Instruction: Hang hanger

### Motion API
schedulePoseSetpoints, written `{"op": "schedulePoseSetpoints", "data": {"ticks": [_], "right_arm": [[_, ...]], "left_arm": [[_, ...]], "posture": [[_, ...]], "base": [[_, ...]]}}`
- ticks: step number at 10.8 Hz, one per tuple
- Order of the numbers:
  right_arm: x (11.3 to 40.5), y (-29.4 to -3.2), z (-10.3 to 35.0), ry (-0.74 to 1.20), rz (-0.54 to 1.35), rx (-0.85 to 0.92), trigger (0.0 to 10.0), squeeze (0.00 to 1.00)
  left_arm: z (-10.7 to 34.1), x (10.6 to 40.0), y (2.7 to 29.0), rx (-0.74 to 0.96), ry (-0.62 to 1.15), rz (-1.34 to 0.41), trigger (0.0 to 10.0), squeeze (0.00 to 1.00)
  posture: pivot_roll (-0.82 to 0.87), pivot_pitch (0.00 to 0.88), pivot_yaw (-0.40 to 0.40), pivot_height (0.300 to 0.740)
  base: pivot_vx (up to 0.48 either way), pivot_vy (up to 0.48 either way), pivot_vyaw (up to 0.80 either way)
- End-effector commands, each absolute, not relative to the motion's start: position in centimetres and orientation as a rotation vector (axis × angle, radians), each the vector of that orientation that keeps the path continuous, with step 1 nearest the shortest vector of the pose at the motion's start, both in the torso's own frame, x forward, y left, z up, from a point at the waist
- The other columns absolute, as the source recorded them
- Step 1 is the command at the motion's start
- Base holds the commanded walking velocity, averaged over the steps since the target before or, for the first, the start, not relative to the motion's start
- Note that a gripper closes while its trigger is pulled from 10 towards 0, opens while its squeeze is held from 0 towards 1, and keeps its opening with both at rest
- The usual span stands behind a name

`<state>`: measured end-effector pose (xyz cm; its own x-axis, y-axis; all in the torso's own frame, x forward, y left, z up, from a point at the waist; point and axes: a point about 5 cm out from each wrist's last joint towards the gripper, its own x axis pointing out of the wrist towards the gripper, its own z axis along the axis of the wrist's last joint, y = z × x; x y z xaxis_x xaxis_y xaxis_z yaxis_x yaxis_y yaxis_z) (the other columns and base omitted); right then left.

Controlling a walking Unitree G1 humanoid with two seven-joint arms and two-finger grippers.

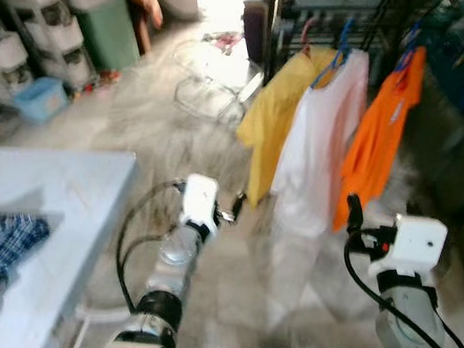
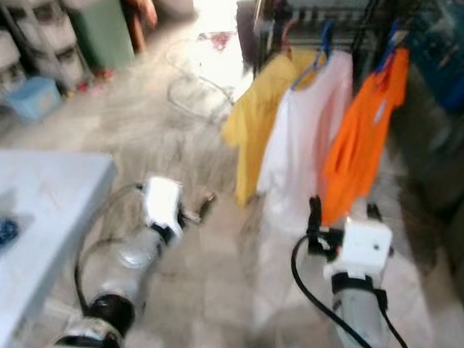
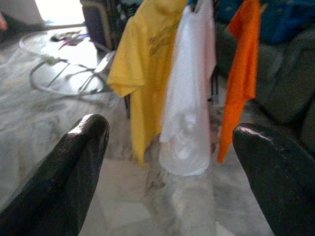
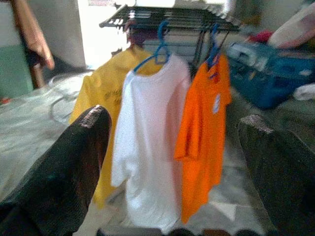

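Note:
Three shirts hang on hangers from a dark metal drying rack [image 4: 167, 17]: a yellow shirt [image 1: 279, 112], a white shirt [image 1: 320, 145] on a blue hanger [image 4: 156, 51], and an orange shirt [image 1: 380, 131] on another blue hanger [image 4: 212, 54]. My left gripper [image 3: 170, 128] is open and holds nothing, low in front of the yellow shirt and apart from it. My right gripper [image 2: 342, 211] is open too, with nothing between its fingers [image 4: 83, 147], in front of the white and orange shirts.
A white table [image 1: 62, 207] with a blue plaid cloth [image 1: 4, 241] stands on my left. Storage drawers [image 1: 55, 39], a light blue bin [image 1: 40, 98] and a green bin [image 1: 107, 30] line the back. A wire frame [image 1: 207, 82] lies on the floor. A blue bag [image 4: 268, 71] lies on the right.

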<state>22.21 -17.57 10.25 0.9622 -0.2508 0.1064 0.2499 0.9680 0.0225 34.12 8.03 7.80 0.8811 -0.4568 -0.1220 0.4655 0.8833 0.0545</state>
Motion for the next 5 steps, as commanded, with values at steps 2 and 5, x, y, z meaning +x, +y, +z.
{"op": "schedulePoseSetpoints", "data": {"ticks": [2,5], "right_arm": [[22.49,-17.5,10.64,-0.124,-0.263,0.018,10.0,0.0],[22.27,-17.28,10.64,-0.122,-0.251,0.015,10.0,0.0]], "left_arm": [[8.01,34.15,8.54,0.092,0.077,-0.498,10.0,0.0],[7.64,33.68,8.02,0.018,0.086,-0.547,10.0,0.0]], "posture": [[-0.07,0.0,0.007,0.74],[-0.08,0.0,-0.013,0.74]], "base": [[0.0,0.0,0.0],[0.206,0.0,0.0]]}}
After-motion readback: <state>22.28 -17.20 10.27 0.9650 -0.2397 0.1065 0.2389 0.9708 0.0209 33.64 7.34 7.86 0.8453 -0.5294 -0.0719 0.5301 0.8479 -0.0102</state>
